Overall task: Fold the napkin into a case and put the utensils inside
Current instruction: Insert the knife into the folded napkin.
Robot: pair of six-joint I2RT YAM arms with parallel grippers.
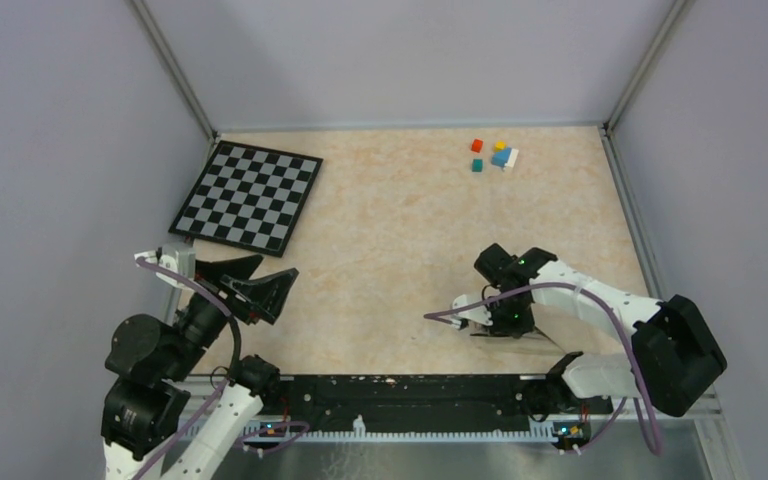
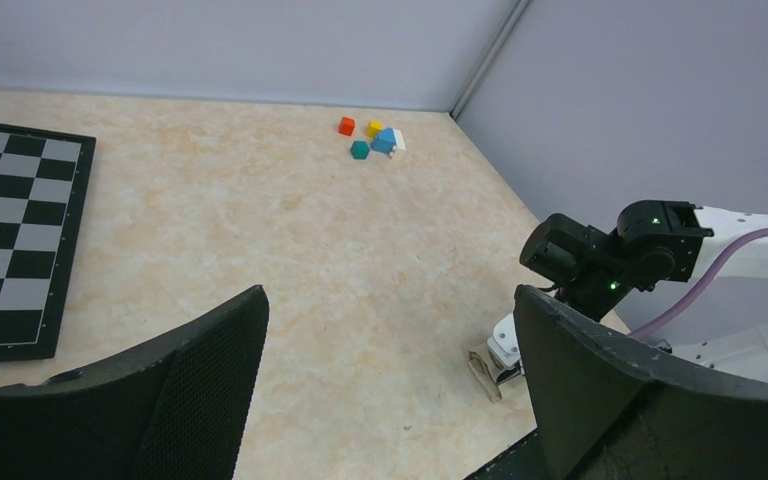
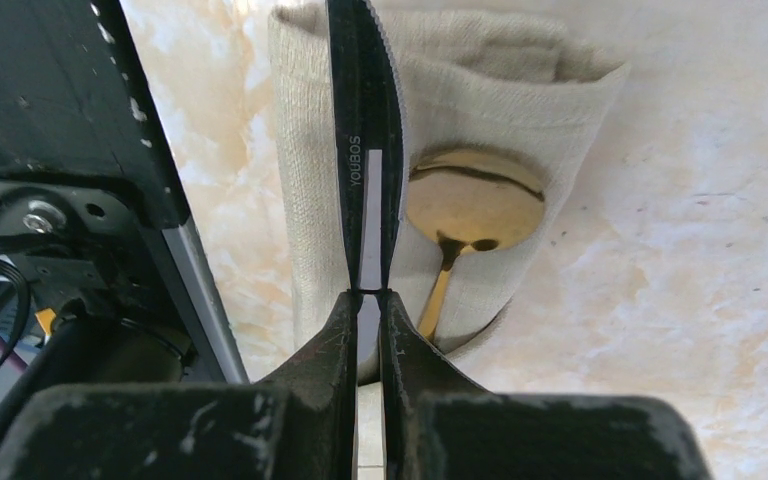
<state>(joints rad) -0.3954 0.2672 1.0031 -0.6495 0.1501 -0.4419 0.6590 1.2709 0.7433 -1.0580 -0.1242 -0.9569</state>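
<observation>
Shut tight, the black two-finger right gripper hangs over the pale beige woven cloth napkin. The napkin is folded into a narrow layered case and lies just beside the black metal rail at the near edge of the mottled peach surface. The closed fingers hold a knife over the cloth. A slim spoon with a round gold-tan bowl lies on the case, bowl exposed and stem running back toward the gripper; no other utensil shows besides the knife.

The likely hazards sit close together. If cloth is caught on the knife, a lift would probably pull the folds open and spill the spoon. A sideways drag could nudge the case onto the rail. The uncovered bowl suggests the spoon is only partly seated, so any tilt may slide it out.

Across the surface, well apart from the case, the black left gripper stands wide open, holding nothing. Beyond it lies the black-and-white checkerboard. At the far side a cluster of small coloured cubes sits clear of the work.
</observation>
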